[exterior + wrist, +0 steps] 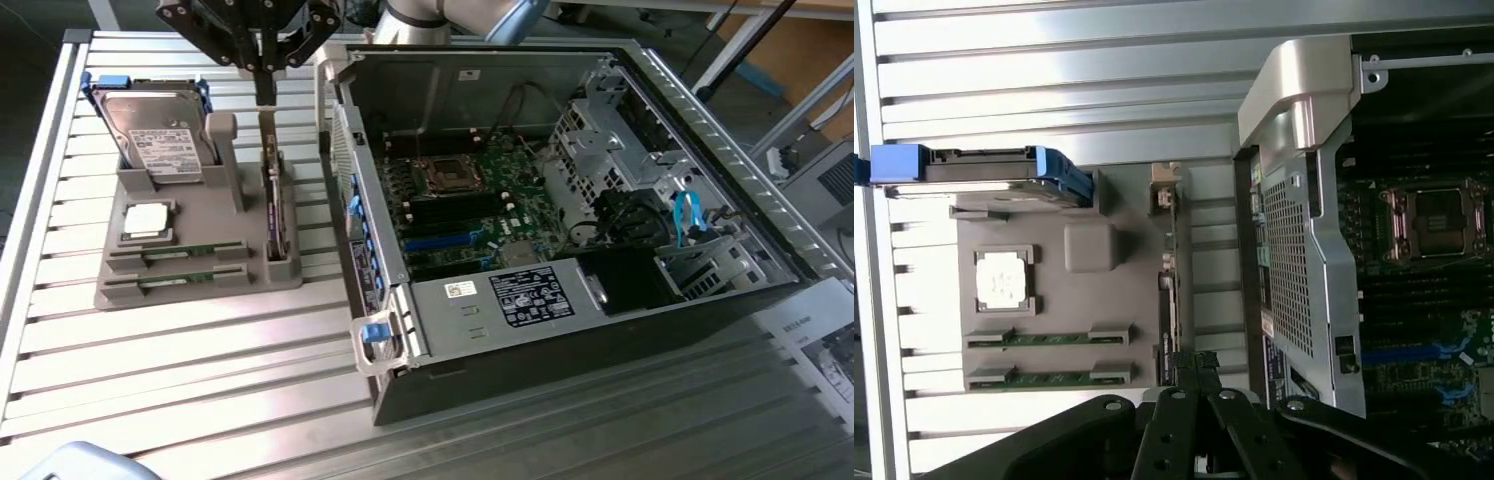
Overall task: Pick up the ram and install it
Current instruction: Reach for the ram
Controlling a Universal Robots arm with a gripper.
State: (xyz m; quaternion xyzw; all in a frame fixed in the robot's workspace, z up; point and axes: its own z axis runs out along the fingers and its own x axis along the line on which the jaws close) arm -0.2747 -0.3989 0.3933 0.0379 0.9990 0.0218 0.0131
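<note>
Two green ram sticks (178, 252) (171, 281) lie side by side in slots at the near end of a grey fixture (200, 215). In the wrist view they are the same two ram sticks (1049, 338) (1049, 378). My gripper (267, 97) hangs above the fixture's far end, over the grey post and the upright expansion card (276, 200). Its fingers are shut with nothing between them. In the wrist view the gripper (1194, 365) sits over the card's edge (1166, 290), beside the ram sticks and apart from them.
The fixture also holds a hard drive (158, 135) in a blue frame and a square silver processor (147, 220). At the exterior view's right stands an open computer case (360, 200) with its motherboard (467, 200) exposed. Everything rests on a slatted metal table (160, 380).
</note>
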